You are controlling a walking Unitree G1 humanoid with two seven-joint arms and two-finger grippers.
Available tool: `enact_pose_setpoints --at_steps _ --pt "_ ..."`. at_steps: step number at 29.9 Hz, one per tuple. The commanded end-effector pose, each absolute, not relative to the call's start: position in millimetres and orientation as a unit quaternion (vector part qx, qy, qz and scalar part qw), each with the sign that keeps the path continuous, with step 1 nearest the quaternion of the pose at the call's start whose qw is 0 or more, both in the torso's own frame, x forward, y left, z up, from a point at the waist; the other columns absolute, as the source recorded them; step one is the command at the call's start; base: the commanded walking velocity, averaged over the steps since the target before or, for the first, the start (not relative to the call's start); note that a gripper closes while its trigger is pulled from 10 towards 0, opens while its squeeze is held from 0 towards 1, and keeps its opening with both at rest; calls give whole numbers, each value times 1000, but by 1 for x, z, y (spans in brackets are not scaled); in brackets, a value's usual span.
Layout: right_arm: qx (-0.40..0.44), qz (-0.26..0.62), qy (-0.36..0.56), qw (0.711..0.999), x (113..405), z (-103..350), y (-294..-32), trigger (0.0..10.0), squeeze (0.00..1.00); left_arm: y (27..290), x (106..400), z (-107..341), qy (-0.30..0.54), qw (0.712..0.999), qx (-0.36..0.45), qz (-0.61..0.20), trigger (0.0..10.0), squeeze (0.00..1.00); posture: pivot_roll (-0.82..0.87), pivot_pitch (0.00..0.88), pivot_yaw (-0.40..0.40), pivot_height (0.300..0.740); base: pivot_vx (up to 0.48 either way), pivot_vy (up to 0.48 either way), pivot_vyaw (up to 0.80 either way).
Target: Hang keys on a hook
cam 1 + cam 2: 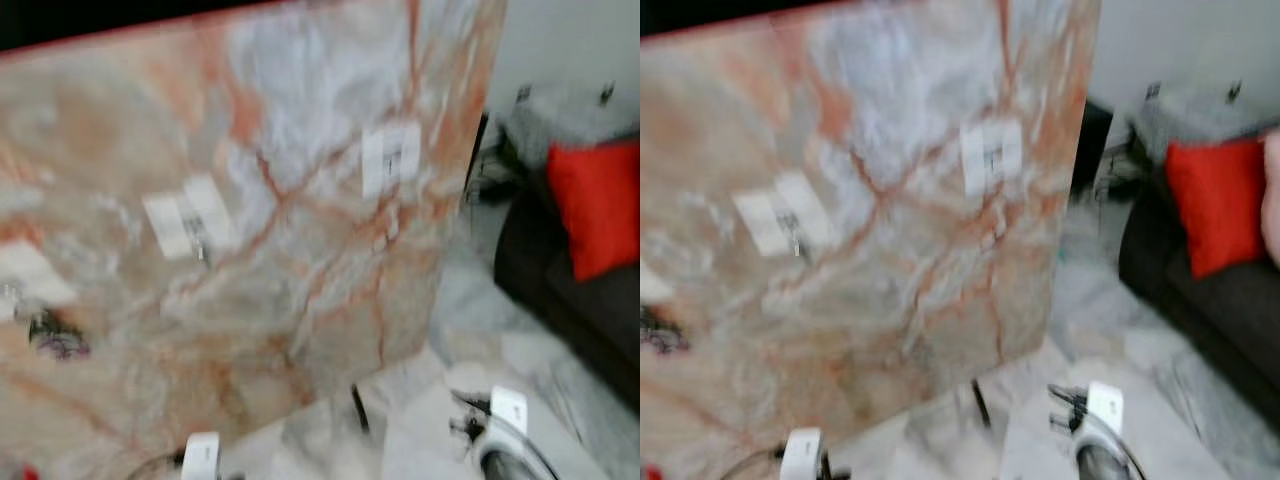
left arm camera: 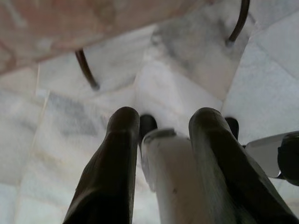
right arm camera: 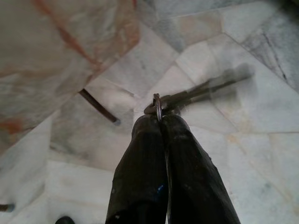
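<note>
The right gripper (image 3: 161, 122), hanging low beside the marble table (image 1: 300, 200), pinches the key ring (image 3: 158, 107) with keys (image 3: 205, 88) swinging beyond it, light, rigid, slippery metal best held at the ring; the left gripper (image 2: 159, 128) stands part open, empty.
</note>
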State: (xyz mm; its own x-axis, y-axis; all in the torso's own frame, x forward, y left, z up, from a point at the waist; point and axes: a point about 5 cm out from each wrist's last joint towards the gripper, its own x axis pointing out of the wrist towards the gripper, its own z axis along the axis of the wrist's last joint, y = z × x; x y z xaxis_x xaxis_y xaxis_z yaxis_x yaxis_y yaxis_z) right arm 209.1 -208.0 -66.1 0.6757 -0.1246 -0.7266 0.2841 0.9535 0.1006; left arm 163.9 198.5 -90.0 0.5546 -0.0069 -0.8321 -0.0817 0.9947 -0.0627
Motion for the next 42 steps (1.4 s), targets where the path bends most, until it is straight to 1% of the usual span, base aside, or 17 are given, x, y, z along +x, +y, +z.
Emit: enact_pose_setpoints --at_steps 1,5,12,14,20,21,23,24,26,29,30,31,32,33,38,40,42 --pt "109 -110 390 908 207 -68 -203 10000 0 203 157 -92 485 873 -41 28 10000 0 -88 0 5 740 0 0 0" --pt "95 -109 392 909 203 -70 -205 10000 0 203 157 -92 485 873 -42 31 10000 0 -83 0 4 740 0 0 0" --pt "97 -118 383 911 204 -68 -207 10000 0 204 157 -92 486 872 -42 30 10000 0 -83 0 5 740 0 0 738" --pt "105 -126 375 912 206 -67 -208 10000 0 203 157 -92 486 873 -42 29 10000 0 -83 0 5 740 0 0 0" --pt "75 -163 319 930 230 -48 -219 10000 0 204 158 -92 483 874 -42 28 10000 0 -82 0 5 740 0 0 0" --pt "61 -172 312 932 233 -45 -222 10000 0 204 158 -92 483 874 -42 28 10000 0 -82 0 5 740 0 0 0" --pt "-14 -214 270 939 246 -28 -236 10000 0 204 158 -92 482 875 -42 30 10000 0 -81 0 7 740 0 0 0" --pt "-31 -227 255 939 249 -23 -240 10000 0 204 158 -92 482 875 -42 31 10000 0 -81 0 7 740 0 0 0" --pt "-31 -255 214 942 261 -9 -247 10000 0 205 159 -92 482 875 -41 31 10000 0 -81 0 10 740 0 0 0" --pt "-47 -256 186 948 270 2 -248 10000 0 205 159 -91 482 875 -41 32 10000 0 -82 0 11 740 0 0 0" --pt "-102 -252 152 950 281 15 -247 10000 0 205 159 -91 481 875 -41 33 10000 0 -79 0 12 740 0 0 0" --pt "-134 -252 133 949 286 22 -246 10000 0 206 159 -91 481 875 -42 34 10000 0 -79 0 12 740 0 0 0" --pt "-176 -260 114 943 291 30 -246 10000 0 206 159 -91 480 875 -42 35 10000 0 -79 0 12 740 0 0 0" --pt "-191 -271 98 938 294 36 -247 10000 0 206 159 -91 480 876 -43 35 10000 0 -79 0 12 740 0 0 0" --pt "-243 -315 33 917 306 60 -248 10000 0 206 160 -91 477 877 -47 35 10000 0 -74 0 15 740 0 0 0" --pt "-249 -322 12 913 310 68 -247 10000 0 206 160 -91 477 877 -47 35 10000 0 -74 0 17 740 0 0 0" --pt "-286 -330 -15 899 316 80 -245 10000 0 206 160 -91 476 878 -47 34 10000 0 -74 0 17 740 0 0 0"
